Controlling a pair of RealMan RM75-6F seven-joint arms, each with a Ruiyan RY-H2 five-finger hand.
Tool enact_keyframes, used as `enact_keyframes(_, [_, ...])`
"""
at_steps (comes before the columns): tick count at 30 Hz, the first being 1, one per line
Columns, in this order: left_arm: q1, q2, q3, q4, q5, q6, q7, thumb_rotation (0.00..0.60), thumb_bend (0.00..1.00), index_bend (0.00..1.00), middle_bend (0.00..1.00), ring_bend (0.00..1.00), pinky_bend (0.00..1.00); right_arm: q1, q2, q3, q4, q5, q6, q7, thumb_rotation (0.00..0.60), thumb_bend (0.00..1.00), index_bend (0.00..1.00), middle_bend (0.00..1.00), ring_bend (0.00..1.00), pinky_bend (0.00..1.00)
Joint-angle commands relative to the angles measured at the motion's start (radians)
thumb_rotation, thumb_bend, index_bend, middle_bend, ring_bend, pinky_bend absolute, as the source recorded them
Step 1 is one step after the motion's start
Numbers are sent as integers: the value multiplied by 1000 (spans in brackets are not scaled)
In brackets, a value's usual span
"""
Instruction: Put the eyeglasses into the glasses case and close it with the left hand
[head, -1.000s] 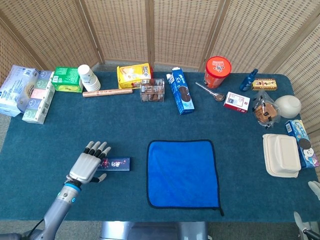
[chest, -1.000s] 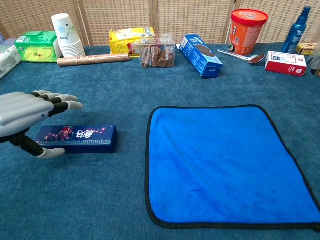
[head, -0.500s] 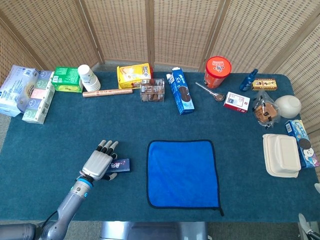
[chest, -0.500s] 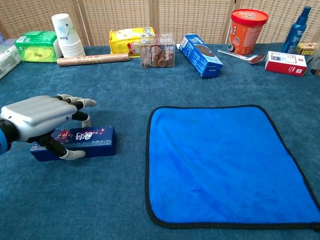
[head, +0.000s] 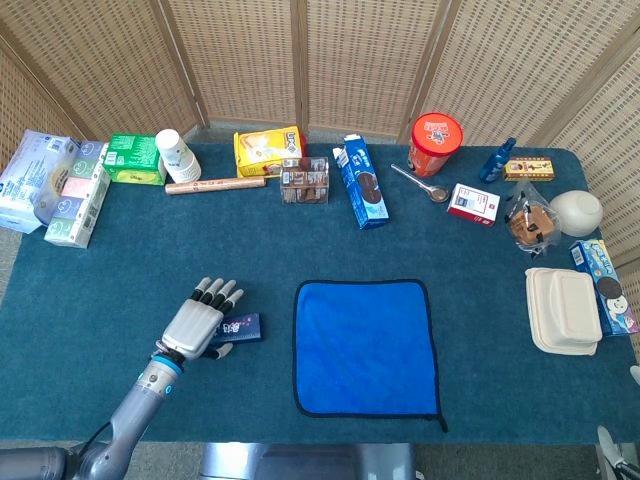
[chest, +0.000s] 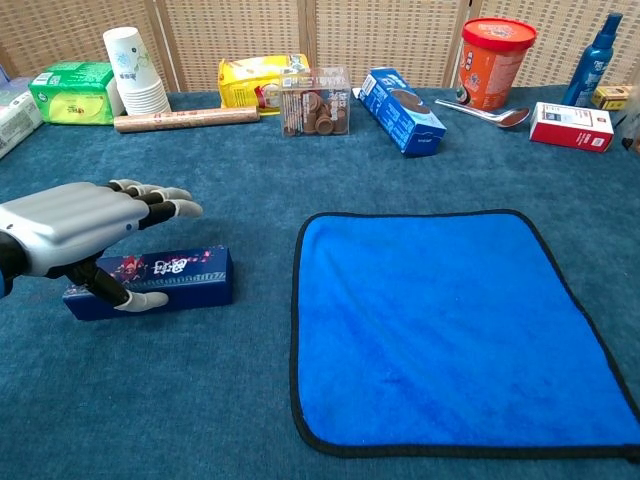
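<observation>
Chest view shows the left hand (chest: 75, 225) hovering low over the near-left part of the worktop (chest: 250, 400), its fingers (chest: 165, 205) stretched forward and spread, with nothing held between them. Directly beneath it lies the dark blue glasses case (chest: 165, 280), a long closed box flat on the worktop; the thumb is seen against the case's front side, though whether it touches cannot be told. Eyeglasses cannot be made out in either view. In the head view the same hand (head: 197, 323) is seen covering the left end of the case (head: 242, 326), whose right end sticks out to the right of the hand. The right hand is partly seen at the lower right edge of the head view.

Just to the right of the hand and case, a bright blue cloth (chest: 450, 330) with a dark border is spread flat. Far beyond the hand, along the back edge, are set a green packet (chest: 70, 92), a stack of paper cups (chest: 135, 72), a brown roll (chest: 185, 120), a yellow bag (chest: 255, 78), a clear box of brown pieces (chest: 315, 102) and a blue biscuit carton (chest: 402, 98). Further right stand a red tub (chest: 492, 60) and a metal spoon (chest: 490, 113).
</observation>
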Motion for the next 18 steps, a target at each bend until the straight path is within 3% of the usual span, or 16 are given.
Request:
enact_keyframes(1, [4, 8, 3, -7, 11, 11, -12, 381, 242, 0, 0, 0, 0, 1, 1, 0, -1, 1, -2, -2, 479, 341, 116, 152, 0, 134])
enact_keyframes(5, [37, 35, 21, -30, 60, 65, -60, 389, 243, 0, 0, 0, 0, 6, 0, 1, -5, 6, -17, -12, 480, 342, 117, 152, 0, 135])
enact_keyframes(18, [222, 186, 143, -133, 280, 304, -233, 394, 244, 0, 0, 0, 0, 44, 1, 8, -32, 1, -76, -102, 482, 342, 118, 152, 0, 134])
